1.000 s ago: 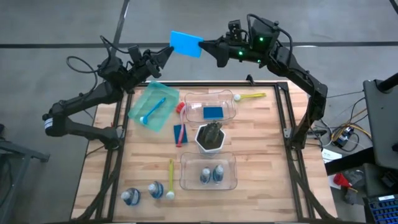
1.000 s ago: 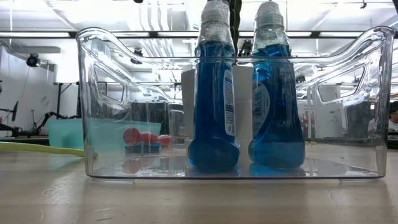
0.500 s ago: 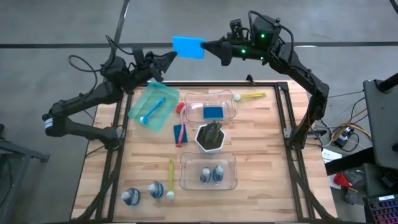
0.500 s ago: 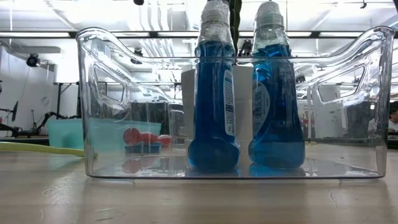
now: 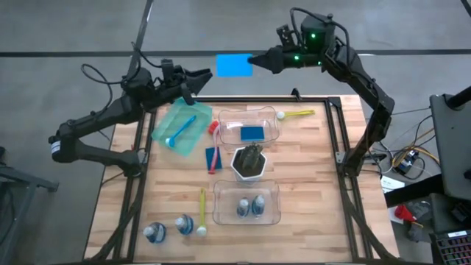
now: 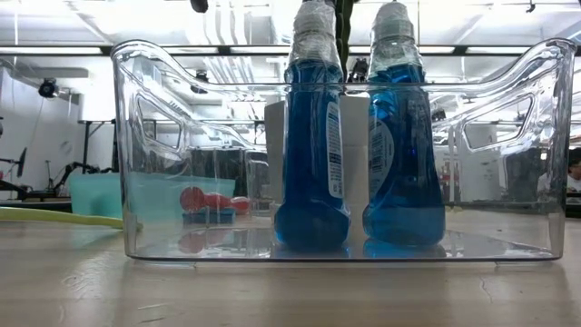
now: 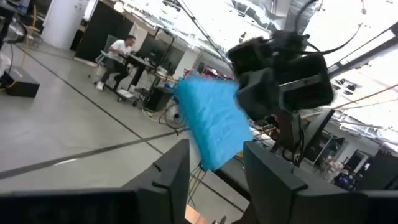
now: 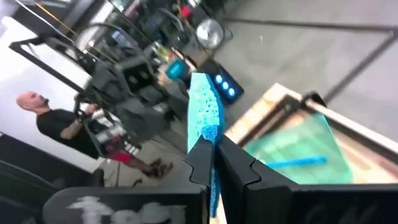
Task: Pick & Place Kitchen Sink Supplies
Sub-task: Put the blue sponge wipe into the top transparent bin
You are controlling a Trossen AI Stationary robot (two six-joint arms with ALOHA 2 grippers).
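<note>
- Standing over the far edge of the wooden counter [image 5: 309, 191], both arms are raised above the floor beyond it, with a handover between them.
- The right arm's fingers [image 5: 254, 60] are pinched tight on one short edge of the flat blue sponge [image 5: 234, 65], which hangs in the air well clear of everything below.
- The left arm's fingers [image 5: 197, 79] are parted and hold nothing; the sponge sits just beyond their tips, apart from them.
- The sponge's long axis runs roughly along the line between the two arms, its free end pointing toward the left fingers, so the right arm alone has it.
- I'd judge the next move is carrying it down to the clear bin [image 5: 248, 126] that already holds a sponge, below and slightly toward the right arm.
</note>
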